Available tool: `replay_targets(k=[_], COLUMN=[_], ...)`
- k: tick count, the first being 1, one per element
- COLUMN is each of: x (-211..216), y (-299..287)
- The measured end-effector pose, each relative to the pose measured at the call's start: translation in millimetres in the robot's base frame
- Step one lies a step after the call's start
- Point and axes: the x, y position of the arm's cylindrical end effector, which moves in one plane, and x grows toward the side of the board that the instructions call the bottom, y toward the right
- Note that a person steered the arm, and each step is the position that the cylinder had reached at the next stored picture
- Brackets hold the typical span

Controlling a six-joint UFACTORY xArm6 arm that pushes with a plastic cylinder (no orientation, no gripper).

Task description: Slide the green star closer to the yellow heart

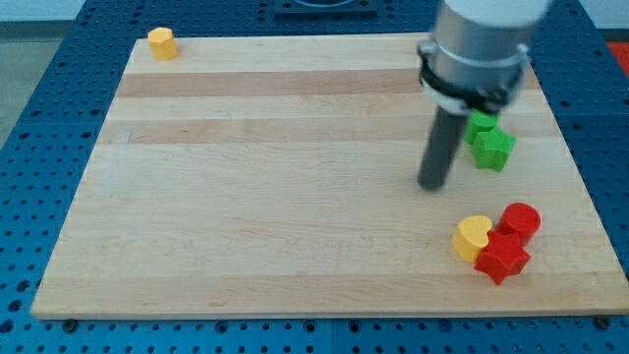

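Pale wooden board (295, 197), banded in lighter and darker planks, lies on a blue perforated table (59, 118); both look smooth and flat, good for sliding. There is no hand to open or close on this rig, only a straight dark rod, and my tip (430, 185) rests on bare wood just to the view's left of the green star (491, 147), close by but apparently not touching it.

That star sits near the board's right edge, with a second green block (480, 123), shape unclear, pressed against its upper side and partly hidden by the arm's grey housing. The yellow heart (472, 237) lies below the star, toward the view's bottom right, and touches a red star (502, 259) and a red cylinder (521, 221) in a tight cluster. A yellow block (162, 42) sits alone at the top-left corner.

I judge my tip is badly placed for a downward shove; it needs to get above the star, between the two green pieces. All blocks look like hard, matte plastic with crisp edges.
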Motion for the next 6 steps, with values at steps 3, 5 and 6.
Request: replay_targets(k=[3,5,6], x=[-117.2,-115.2,-94.1], y=[38.6,85.0,115.1])
